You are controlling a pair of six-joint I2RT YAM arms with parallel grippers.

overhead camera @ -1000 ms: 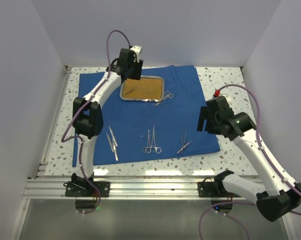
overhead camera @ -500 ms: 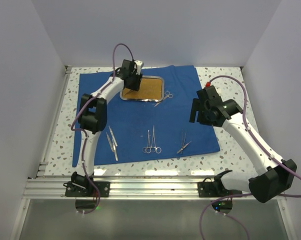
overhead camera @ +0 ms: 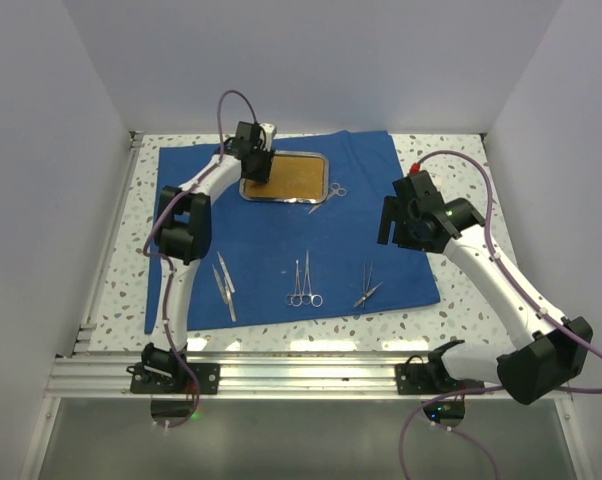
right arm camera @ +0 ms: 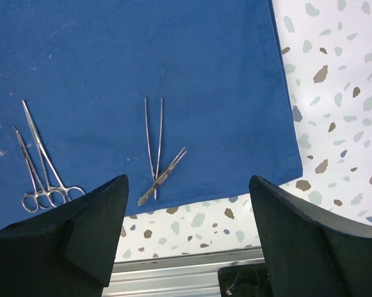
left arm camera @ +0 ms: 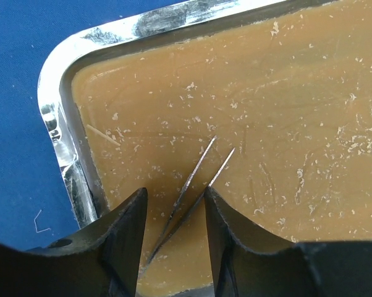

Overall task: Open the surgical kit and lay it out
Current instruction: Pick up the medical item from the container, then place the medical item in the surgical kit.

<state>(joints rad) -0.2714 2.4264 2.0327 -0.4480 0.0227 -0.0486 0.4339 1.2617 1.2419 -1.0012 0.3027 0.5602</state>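
The blue cloth [overhead camera: 271, 235] lies spread flat, with the steel tray [overhead camera: 324, 187] at its far middle. My left gripper [overhead camera: 258, 172] hangs low over the tray's left end. In the left wrist view the tray rim [left arm camera: 55, 117] frames an orange-brown floor, and thin tweezers [left arm camera: 201, 167] lie on it between my left gripper's [left arm camera: 173, 192] fingers. The jaws stand partly apart, with a gap on the left side. My right gripper [overhead camera: 391, 225] hovers open over the cloth's right part; the right wrist view [right arm camera: 187, 179] shows nothing between its fingers.
Laid out on the cloth are scissors [overhead camera: 332, 192] beside the tray, two ring-handled clamps [overhead camera: 304, 285], crossed tweezers [overhead camera: 367, 283] and more tweezers [overhead camera: 224, 280] at the left. The right wrist view shows the clamps [right arm camera: 41, 167], crossed tweezers [right arm camera: 156, 148] and the cloth's near edge [right arm camera: 235, 185].
My left gripper has dropped lower into the tray's left end and its jaws have narrowed around the tweezers. The right arm swung up and left early on, then held still.
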